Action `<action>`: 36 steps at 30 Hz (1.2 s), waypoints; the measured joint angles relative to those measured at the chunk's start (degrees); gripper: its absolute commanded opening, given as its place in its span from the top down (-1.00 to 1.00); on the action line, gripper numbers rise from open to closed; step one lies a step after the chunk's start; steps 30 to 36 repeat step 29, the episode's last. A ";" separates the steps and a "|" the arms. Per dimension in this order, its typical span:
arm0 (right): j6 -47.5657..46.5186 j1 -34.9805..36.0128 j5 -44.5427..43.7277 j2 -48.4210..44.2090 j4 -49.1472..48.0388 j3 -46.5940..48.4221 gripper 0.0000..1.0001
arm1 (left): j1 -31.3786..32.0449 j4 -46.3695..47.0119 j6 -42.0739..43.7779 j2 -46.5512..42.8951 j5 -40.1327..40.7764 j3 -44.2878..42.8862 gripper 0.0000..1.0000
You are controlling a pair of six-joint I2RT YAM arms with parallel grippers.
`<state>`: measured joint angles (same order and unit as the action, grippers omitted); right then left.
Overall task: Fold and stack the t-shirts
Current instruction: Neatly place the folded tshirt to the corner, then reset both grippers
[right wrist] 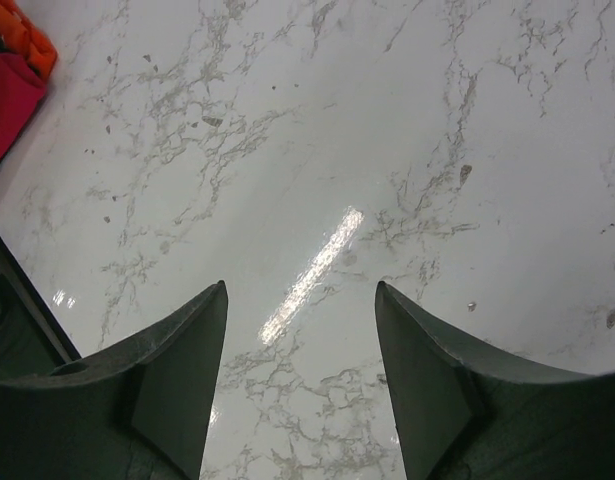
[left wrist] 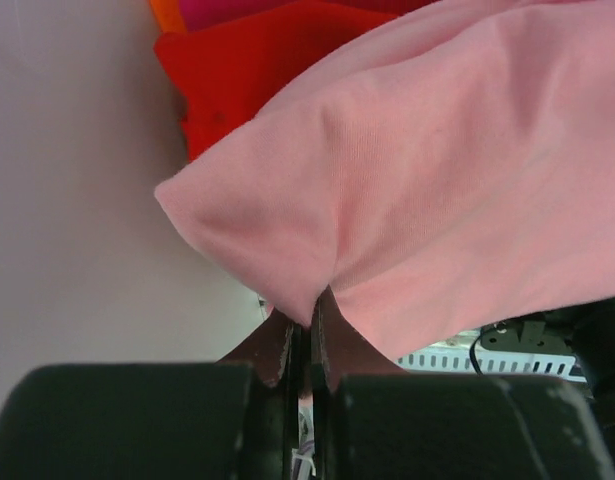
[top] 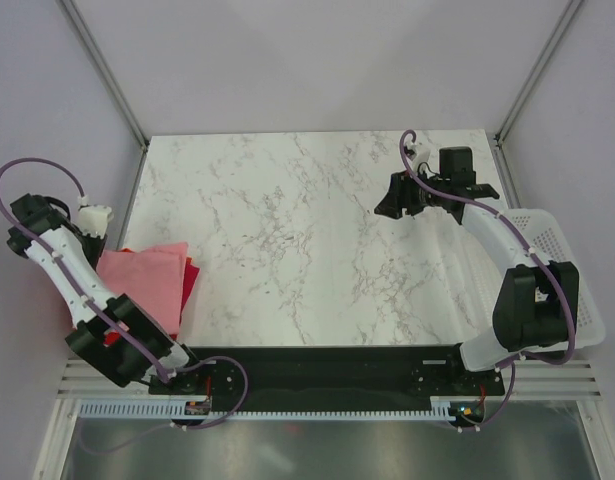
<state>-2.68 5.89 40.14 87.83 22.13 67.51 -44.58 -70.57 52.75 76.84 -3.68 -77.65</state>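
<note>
Left gripper (left wrist: pixel 305 350): jaws closed tight on a fold of the pink t-shirt (left wrist: pixel 457 180), with the cloth pinched between the two fingertips and bunching upward from them. The pink t-shirt spreads away from the grip in a broad, loosely creased sheet.

Beneath and beyond it lies the red t-shirt (left wrist: pixel 257 60), folded flat, with a corner of the orange t-shirt (left wrist: pixel 167 12) at the far edge of the left wrist view. A magenta strip shows beside the orange; it may be a further garment, but the view is too cropped to tell.

From above, the pink t-shirt covers most of this pile at the left edge of the marble table (top: pixel 287 230), with red cloth showing along its right side.

Right gripper (right wrist: pixel 300 287): jaws standing wide apart, nothing between them, held over bare marble at the far right of the table, well apart from the pile.

A white perforated basket (top: pixel 547 240) sits at the right edge of the table, under the right arm.
</note>
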 measured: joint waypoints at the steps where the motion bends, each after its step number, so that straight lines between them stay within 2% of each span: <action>1: 0.00 0.00 -0.07 0.00 -0.31 0.20 -0.41 | -0.13 0.96 0.00 1.31 0.28 0.00 0.95; 4: -0.07 0.00 -0.22 0.00 -0.72 0.57 -0.42 | -0.31 3.54 -0.28 4.90 0.72 0.02 0.95; 6: -0.07 0.00 -0.57 0.00 -0.74 0.68 -0.44 | -0.31 5.09 -1.09 6.95 1.18 0.02 0.64; 8: -0.07 0.00 -0.98 0.00 -0.74 0.70 -0.50 | -0.33 6.47 -2.01 8.48 2.12 0.02 0.08; 10: 0.15 0.00 -1.38 -0.02 -0.70 0.70 -0.96 | -0.37 7.74 -3.67 8.70 2.19 -0.02 -0.03; 11: 0.37 0.00 -1.55 -0.02 -0.66 0.70 -0.96 | -0.35 8.11 -4.13 8.33 1.81 -0.17 -0.26; 12: 0.33 0.00 -1.73 -0.04 -0.66 0.81 -0.96 | -0.35 8.48 -4.59 7.37 1.29 -0.31 -0.37; 13: 0.50 0.00 -2.10 -0.11 -0.63 0.96 -0.96 | -0.20 8.87 -5.33 5.90 0.07 -0.37 -0.57; 14: 0.57 0.00 -2.73 -0.31 -0.57 1.05 -0.96 | 0.26 9.03 -5.97 3.96 -1.42 -0.59 -0.99; 18: 0.85 0.02 -6.51 -2.73 -0.61 0.94 -0.96 | 6.58 11.10 -9.99 -5.77 -5.51 -2.08 -1.00; 21: 2.49 0.59 -12.09 -4.96 -1.60 0.50 -0.96 | 15.43 13.42 -14.62 -10.99 -9.01 -2.45 -1.00; 25: 5.99 1.86 -21.66 -5.29 -2.05 0.39 -0.96 | 21.84 16.70 -21.24 -11.74 -12.72 -0.70 -0.99; 29: 6.80 2.36 -26.67 -5.27 -2.03 -0.35 -0.96 | 27.87 20.81 -27.89 -7.50 -13.40 3.54 -1.00; 36: 6.80 2.36 -26.67 -5.27 -2.03 -0.35 -0.96 | 27.87 20.81 -27.89 -7.50 -13.40 3.54 -1.00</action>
